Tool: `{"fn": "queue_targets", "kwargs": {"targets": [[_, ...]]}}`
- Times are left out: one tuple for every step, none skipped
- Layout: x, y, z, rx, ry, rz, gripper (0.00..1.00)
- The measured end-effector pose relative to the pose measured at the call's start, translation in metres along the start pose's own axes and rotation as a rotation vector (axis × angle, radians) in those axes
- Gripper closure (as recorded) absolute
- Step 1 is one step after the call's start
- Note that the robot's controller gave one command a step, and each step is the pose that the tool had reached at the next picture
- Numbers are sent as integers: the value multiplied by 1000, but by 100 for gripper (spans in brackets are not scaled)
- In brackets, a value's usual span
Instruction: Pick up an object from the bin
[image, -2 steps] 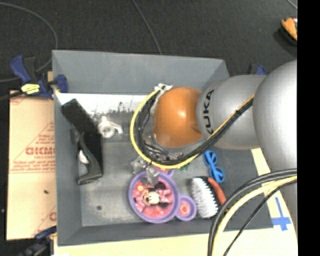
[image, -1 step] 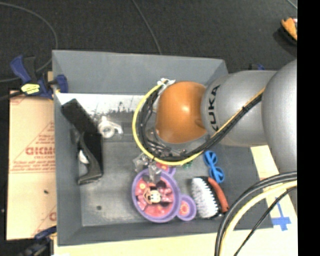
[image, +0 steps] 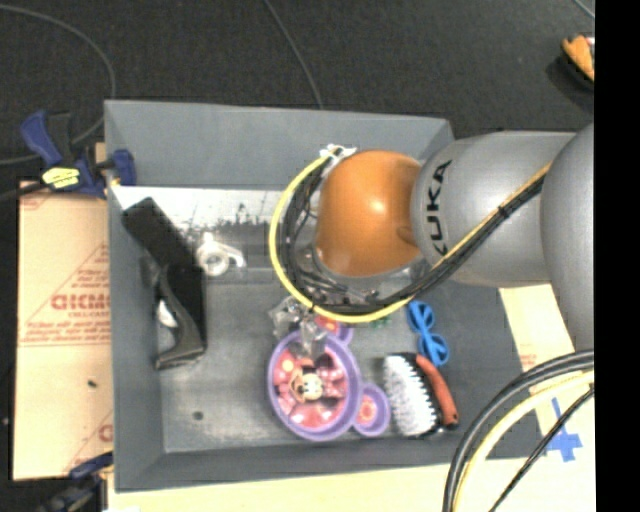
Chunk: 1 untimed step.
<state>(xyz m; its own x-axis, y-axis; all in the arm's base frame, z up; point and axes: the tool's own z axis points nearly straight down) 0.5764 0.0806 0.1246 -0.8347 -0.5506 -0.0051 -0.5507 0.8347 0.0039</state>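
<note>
Camera view: the gripper (image: 305, 328) hangs over the round purple plastic mouse-picture cup (image: 312, 388) at the grey metal bin's (image: 220, 400) near edge. Its grip I cannot tell; the lift, I'd judge, remains.

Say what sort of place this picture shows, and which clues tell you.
Probably a robotics lab or test bench. A grey arm marked KUKA reaches into a grey metal bin holding odd small things, such as a purple toy cup and a white-bristled brush.

in the bin (image: 220, 410): cup (image: 312, 385) at front, brush (image: 408, 397) right of it, long tool (image: 172, 290) far left
</note>
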Motion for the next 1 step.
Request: {"fn": "queue_targets", "kwargs": {"targets": [[-1,-1,-21,3,-4,1,100]]}}
